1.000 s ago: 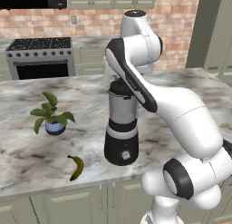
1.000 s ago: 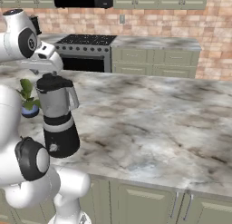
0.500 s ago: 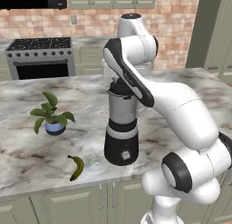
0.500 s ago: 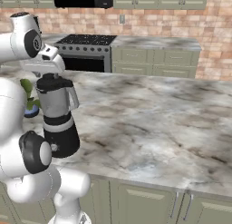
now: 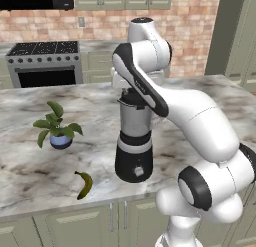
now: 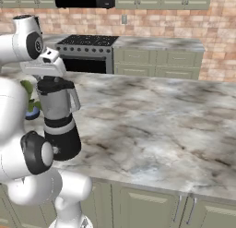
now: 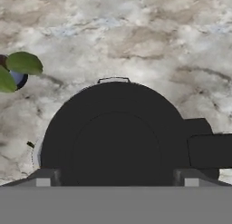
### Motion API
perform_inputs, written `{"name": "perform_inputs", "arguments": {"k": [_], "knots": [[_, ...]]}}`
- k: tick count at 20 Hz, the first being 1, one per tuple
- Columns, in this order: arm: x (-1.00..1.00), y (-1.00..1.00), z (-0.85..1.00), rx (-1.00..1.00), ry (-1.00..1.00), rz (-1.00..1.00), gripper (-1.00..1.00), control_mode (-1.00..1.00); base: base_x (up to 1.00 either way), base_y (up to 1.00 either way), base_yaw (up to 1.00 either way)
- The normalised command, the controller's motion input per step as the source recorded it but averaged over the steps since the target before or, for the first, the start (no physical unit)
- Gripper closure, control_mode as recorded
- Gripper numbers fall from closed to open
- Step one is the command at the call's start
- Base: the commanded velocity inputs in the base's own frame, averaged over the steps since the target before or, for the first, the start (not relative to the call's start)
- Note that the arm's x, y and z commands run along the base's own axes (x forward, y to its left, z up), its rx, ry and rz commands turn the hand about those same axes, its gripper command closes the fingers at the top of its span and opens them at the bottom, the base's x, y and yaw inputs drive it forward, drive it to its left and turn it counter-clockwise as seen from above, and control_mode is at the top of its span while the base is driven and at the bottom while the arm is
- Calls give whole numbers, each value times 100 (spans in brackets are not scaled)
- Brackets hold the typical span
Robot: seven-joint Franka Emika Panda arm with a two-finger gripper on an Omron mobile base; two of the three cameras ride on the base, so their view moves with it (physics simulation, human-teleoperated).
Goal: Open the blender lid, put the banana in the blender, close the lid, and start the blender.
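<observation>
My tool hangs wide open and empty right over the blender lid, which sits shut on the blender. Lid removal comes first: I must descend and clamp. The banana lies at the marble surface's near-left edge; a stove stands far left.

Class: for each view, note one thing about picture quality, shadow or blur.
Left base view: soft, flat light; the banana casts no visible shadow on the counter. Right base view: the blender looks slightly blurred. Hand view: the blender lid is a featureless black mass.
</observation>
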Motion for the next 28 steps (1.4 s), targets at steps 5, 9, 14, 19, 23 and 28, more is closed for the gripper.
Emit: {"name": "perform_inputs", "arguments": {"k": [5, 9, 14, 19, 23, 28], "knots": [[19, 3, -6, 0, 1, 0, 100, -100, 0, 0, 0], [3, 2, -3, 0, 5, 0, 100, -100, 0, 0, 0], [-44, -21, 78, 0, -20, 0, 100, -100, 0, 0, 0], [-73, -79, 64, 5, -30, -5, 100, -100, 0, 0, 0], [-30, -100, -25, 22, -2, -24, 100, -100, 0, 0, 0], [-5, -100, -96, 19, 2, -26, 100, -100, 0, 0, 0]]}}
